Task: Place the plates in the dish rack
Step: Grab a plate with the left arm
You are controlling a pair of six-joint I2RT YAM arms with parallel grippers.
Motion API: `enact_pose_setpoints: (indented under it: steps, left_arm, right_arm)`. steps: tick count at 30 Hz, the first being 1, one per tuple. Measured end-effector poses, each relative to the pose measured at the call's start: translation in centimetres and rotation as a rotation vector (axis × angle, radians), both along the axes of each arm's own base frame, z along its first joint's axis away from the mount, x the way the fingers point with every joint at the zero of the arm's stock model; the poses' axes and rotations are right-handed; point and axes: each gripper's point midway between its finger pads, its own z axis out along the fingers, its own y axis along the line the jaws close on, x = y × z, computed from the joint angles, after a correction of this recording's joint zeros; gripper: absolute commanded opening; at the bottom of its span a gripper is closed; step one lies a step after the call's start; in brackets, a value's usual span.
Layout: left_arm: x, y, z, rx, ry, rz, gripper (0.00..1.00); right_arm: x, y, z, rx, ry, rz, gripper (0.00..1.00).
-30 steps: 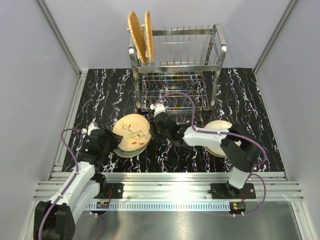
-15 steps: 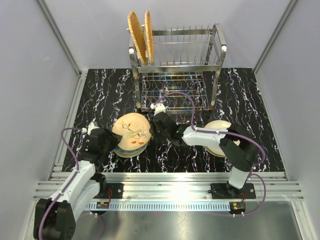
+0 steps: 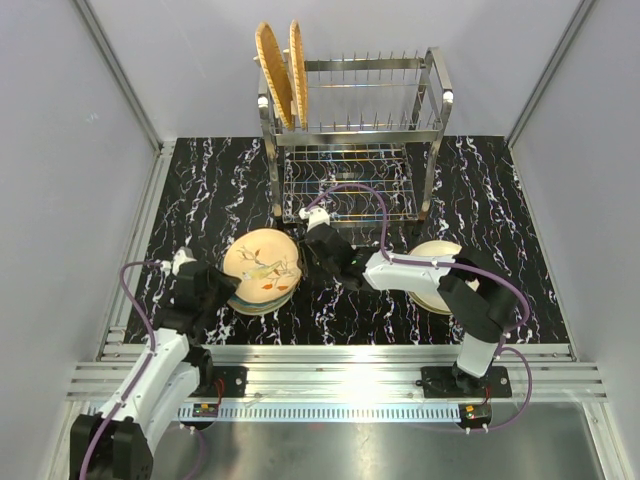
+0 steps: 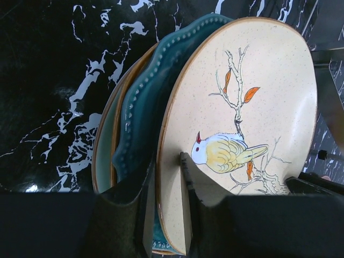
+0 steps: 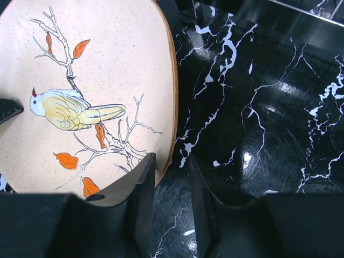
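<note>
The left hand (image 4: 167,174) is pinching the near rim of the bird-and-branch plate (image 4: 247,107). In its wrist view one finger lies on the printed face and the other is tucked under the edge, in the gap above the teal plate (image 4: 142,102) beneath. The plate tops a stack at lower left of centre in the overhead view, on the black marbled bench (image 3: 200,190). It looks raised off the teal plate on the gripped side (probably what gave the lower finger room to slip under).

The right hand (image 5: 169,161) sits at the opposite rim, near the middle of the overhead view. Its fingers are spread, with bare bench showing between them. One finger overlaps the plate's edge but nothing is clamped. My reading is that it is there to steady or tip the plate so the left hand gets a firm bite. Whether it actually touches the rim I cannot tell.

The dish rack (image 3: 350,130) stands at top centre, close behind the stack, with two orange woven plates (image 3: 272,70) upright in its leftmost tines. The slots to their right are free, so the bird-and-branch plate would most likely go beside them. A second stack (image 3: 432,255) lies at the right, partly hidden. Most of the loading is not yet done.
</note>
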Motion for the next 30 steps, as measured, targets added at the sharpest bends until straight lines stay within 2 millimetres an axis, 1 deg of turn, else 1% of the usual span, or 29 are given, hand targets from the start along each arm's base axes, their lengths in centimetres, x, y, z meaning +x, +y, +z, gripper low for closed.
enact_pose_setpoints:
  steps: [1, 2, 4, 5, 6, 8, 10, 14, 17, 21, 23, 27, 30]
  left_arm:
    - [-0.1, 0.0, 0.0, 0.001, 0.002, 0.001, 0.0]
    - [-0.2, 0.1, 0.1, 0.003, 0.004, 0.002, 0.0]
    - [-0.3, 0.2, 0.2, 0.007, 0.008, 0.004, 0.0]
    - [-0.4, 0.2, 0.2, 0.009, 0.011, 0.006, 0.0]
    - [-0.5, 0.3, 0.2, 0.01, 0.013, 0.007, 0.0]
    - [-0.6, 0.3, 0.3, 0.009, 0.015, 0.01, 0.0]
    - [-0.8, 0.3, 0.4, 0.009, 0.023, 0.012, 0.0]
    - [-1.1, 0.4, 0.8, 0.012, 0.043, 0.013, 0.0]
    - [-1.3, 0.4, 1.4, 0.015, 0.053, 0.011, 0.0]
    - [-1.4, 0.6, 2.8, 0.033, 0.062, 0.006, 0.0]
    - [-1.4, 0.7, 3.4, 0.046, 0.063, 0.003, 0.0]
    - [-1.4, 0.9, 4.7, 0.073, 0.077, -0.012, 0.0]
    - [-1.3, 0.9, 5.1, 0.085, 0.081, -0.023, 0.0]
  right_arm:
    - [0.0, -0.1, -0.1, -0.007, 0.001, 0.002, 0.44]
    - [-0.1, -0.1, -0.1, -0.01, 0.0, 0.004, 0.51]
    - [-0.1, -0.3, -0.2, -0.018, 0.002, 0.007, 0.57]
    - [-0.2, -0.3, -0.1, -0.022, 0.001, 0.01, 0.62]
    - [-0.3, -0.4, 0.0, -0.022, 0.002, 0.011, 0.64]
    - [-0.5, -0.5, 0.4, -0.021, 0.002, 0.023, 0.66]
    - [-0.7, -0.4, 1.3, -0.01, -0.007, 0.041, 0.68]
    - [-1.5, -0.1, 3.8, 0.024, -0.072, 0.116, 0.7]
    - [-3.1, 0.2, 5.6, 0.045, -0.137, 0.194, 0.7]
    - [-5.9, 0.8, 7.9, 0.06, -0.234, 0.301, 0.72]
    - [-7.4, 1.5, 8.9, 0.064, -0.289, 0.364, 0.72]
    - [-10.3, 3.2, 9.7, 0.051, -0.378, 0.487, 0.74]
    - [-12.3, 4.7, 9.1, 0.019, -0.45, 0.583, 0.75]
